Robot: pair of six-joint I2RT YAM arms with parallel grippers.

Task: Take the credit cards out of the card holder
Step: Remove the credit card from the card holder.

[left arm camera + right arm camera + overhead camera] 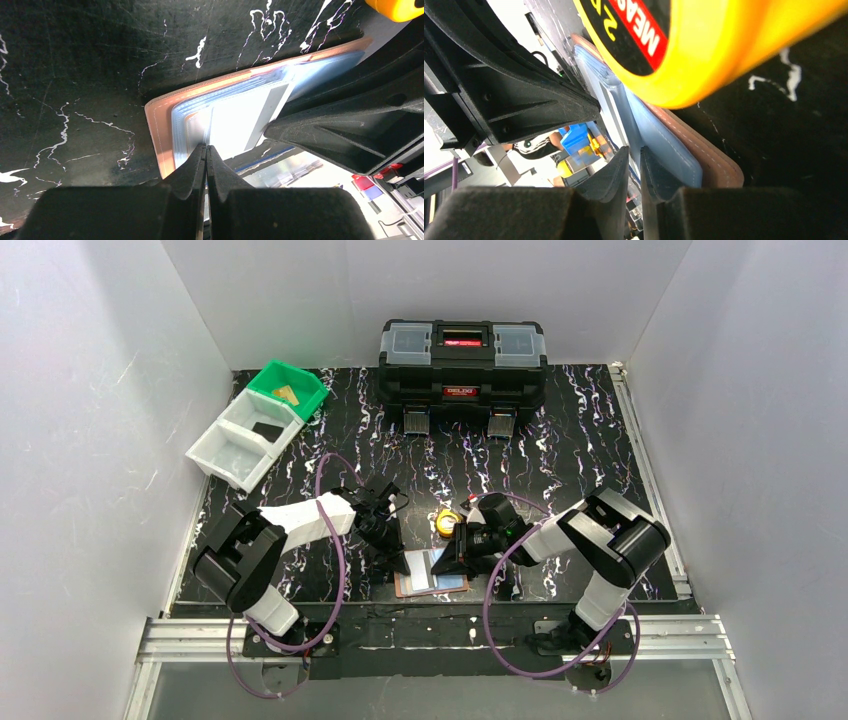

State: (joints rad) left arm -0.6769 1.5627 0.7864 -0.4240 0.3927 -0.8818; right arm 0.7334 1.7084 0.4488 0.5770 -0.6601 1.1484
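The tan leather card holder (432, 586) lies open on the black marbled table near the front edge, with pale bluish sleeves (182, 117) showing. A whitish credit card (240, 125) sits in the sleeves. My left gripper (206, 147) is shut, its tips resting on the sleeves at the holder's left half (388, 562). My right gripper (634, 150) is at the holder's right side (452, 562). Its jaws stand a narrow gap apart against the edge of a blue sleeve (664, 145). A thin clear leaf runs toward that gap. A gold card (288, 393) and a black card (266, 429) lie in the bins.
A round yellow tape measure (447, 521) sits just behind the holder, close above my right fingers (704, 50). A large black toolbox (462, 362) stands at the back. A green bin (300, 380) and a white bin (232, 452) stand at the back left.
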